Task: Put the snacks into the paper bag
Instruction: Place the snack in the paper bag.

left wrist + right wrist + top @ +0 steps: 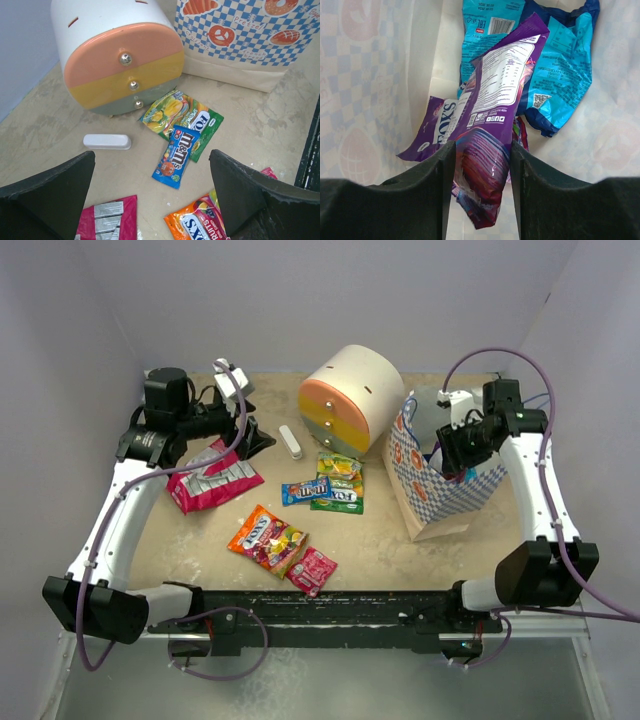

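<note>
Several snacks lie on the table: a pink-and-silver packet (213, 480), a blue M&M's packet (305, 490), a green Fox's packet (337, 495), an orange packet (265, 537) and a small pink packet (313, 570). The paper bag (440, 490) stands at the right. My right gripper (462, 455) reaches into its mouth; in the right wrist view this gripper (482, 170) is half open around a purple Fox's packet (490, 130) over blue packets (560, 65) in the bag. My left gripper (245, 435) is open and empty above the table; the M&M's packet (178, 155) lies beyond its fingers.
A cream round drawer unit (350, 400) stands at the back centre, left of the bag. A small white stick (290, 440) lies beside it. Walls close the table at the back and both sides. The bag's checkered wall (240, 35) shows to the right of the drawer unit (122, 65).
</note>
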Tool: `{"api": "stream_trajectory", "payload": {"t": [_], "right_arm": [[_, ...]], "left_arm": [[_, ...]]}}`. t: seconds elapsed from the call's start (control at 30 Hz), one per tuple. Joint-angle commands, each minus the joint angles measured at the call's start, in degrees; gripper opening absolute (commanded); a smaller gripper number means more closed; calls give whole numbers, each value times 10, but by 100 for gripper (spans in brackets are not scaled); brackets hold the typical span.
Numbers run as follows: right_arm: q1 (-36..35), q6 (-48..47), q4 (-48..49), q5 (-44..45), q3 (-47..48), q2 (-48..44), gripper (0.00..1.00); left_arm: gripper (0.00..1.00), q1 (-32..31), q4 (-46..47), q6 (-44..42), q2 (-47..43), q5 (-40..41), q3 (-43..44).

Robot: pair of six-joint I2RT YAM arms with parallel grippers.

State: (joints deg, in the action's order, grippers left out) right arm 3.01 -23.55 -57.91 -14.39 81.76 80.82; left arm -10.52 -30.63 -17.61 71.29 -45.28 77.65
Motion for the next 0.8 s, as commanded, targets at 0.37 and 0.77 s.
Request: {"api": "stream_trajectory", "payload": {"t": [0.37, 0.77], "right_arm": [[-4, 30, 14, 54, 110, -45, 65], [-5, 57, 92, 65, 125, -70, 68]], "left_arm": [[100, -34, 25, -32, 40, 43, -45], [96, -122, 120, 62, 127, 124, -79]]}}
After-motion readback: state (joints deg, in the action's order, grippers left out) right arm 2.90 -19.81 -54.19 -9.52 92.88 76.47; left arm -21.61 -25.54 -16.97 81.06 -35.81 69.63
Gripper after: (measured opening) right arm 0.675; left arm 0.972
